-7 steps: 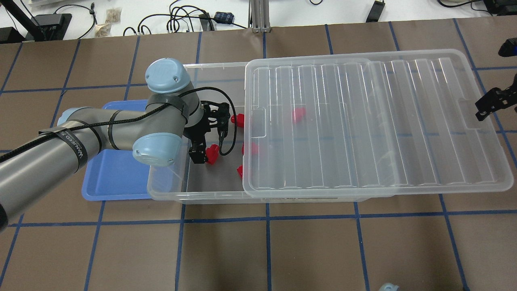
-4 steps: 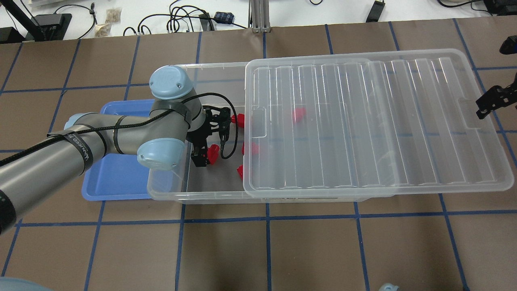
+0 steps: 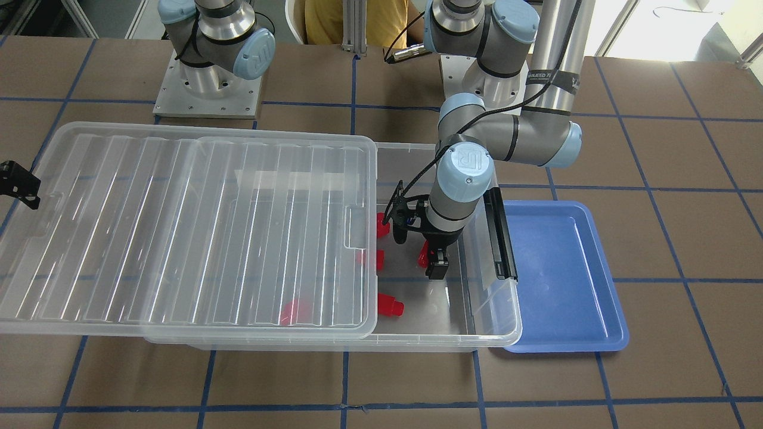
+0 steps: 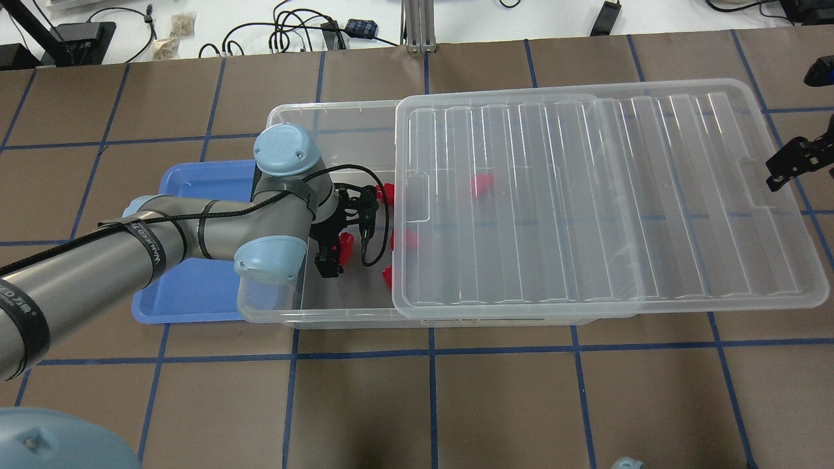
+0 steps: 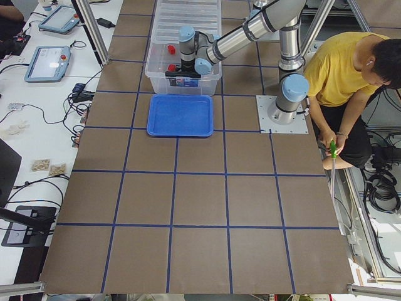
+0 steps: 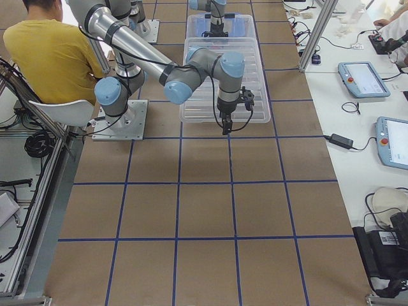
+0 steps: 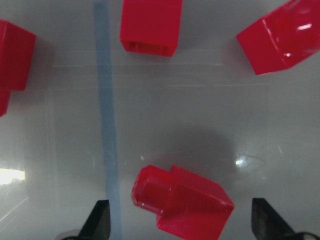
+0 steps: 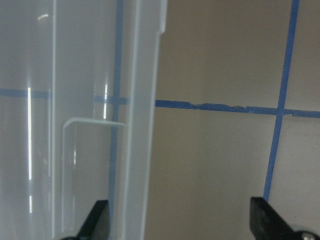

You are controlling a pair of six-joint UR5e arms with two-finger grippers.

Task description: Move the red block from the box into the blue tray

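Note:
My left gripper [image 4: 332, 258] is open and low inside the open end of the clear box [image 4: 270, 311]. In the left wrist view the gripper [image 7: 182, 226] straddles a red block [image 7: 182, 202] lying on the box floor, a finger on each side and apart from it. The same block [image 4: 346, 245] shows beside the gripper from overhead. The blue tray [image 4: 189, 286] lies empty on the table against the box's left end. My right gripper [image 4: 791, 163] is open and empty at the lid's far right edge [image 8: 145, 125].
The ribbed clear lid [image 4: 586, 195] is slid to the right and covers most of the box. More red blocks [image 4: 386, 193] [image 4: 404, 239] [image 4: 387, 277] lie near the lid's edge and one [image 4: 481, 185] under it. A black latch bar [image 3: 499, 238] lies on the box rim by the tray.
My left arm has barely moved sideways over the box, and its gripper has come down around the red block. The right gripper has barely moved.

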